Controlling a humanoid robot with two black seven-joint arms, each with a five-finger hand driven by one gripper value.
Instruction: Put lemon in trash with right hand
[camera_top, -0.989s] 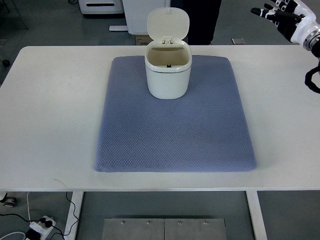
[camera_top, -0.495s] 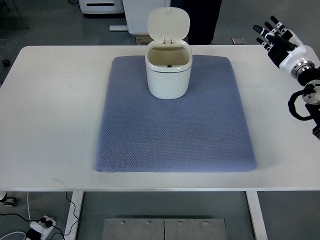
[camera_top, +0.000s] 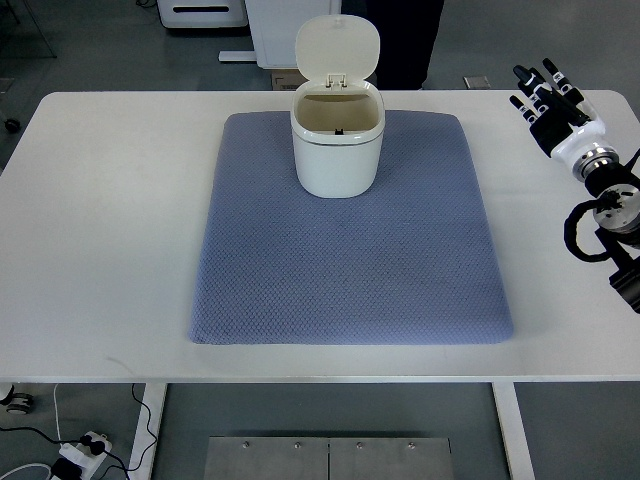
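A small white trash bin (camera_top: 337, 140) stands at the back of a blue-grey mat (camera_top: 350, 235), its lid (camera_top: 337, 46) flipped up and open. I see no lemon anywhere; the bin's inside shows only a beige wall. My right hand (camera_top: 548, 95) is over the table's right edge, fingers spread and empty, well to the right of the bin. The left arm is out of view.
The white table (camera_top: 110, 220) carries only the mat and bin. Behind the far edge stand a white cabinet base (camera_top: 285, 30) and a dark object (camera_top: 405, 40). A power strip (camera_top: 85, 445) lies on the floor below.
My right hand has come down and in from the top right corner to the table's right edge, fingers still spread. The bin and mat have not moved.
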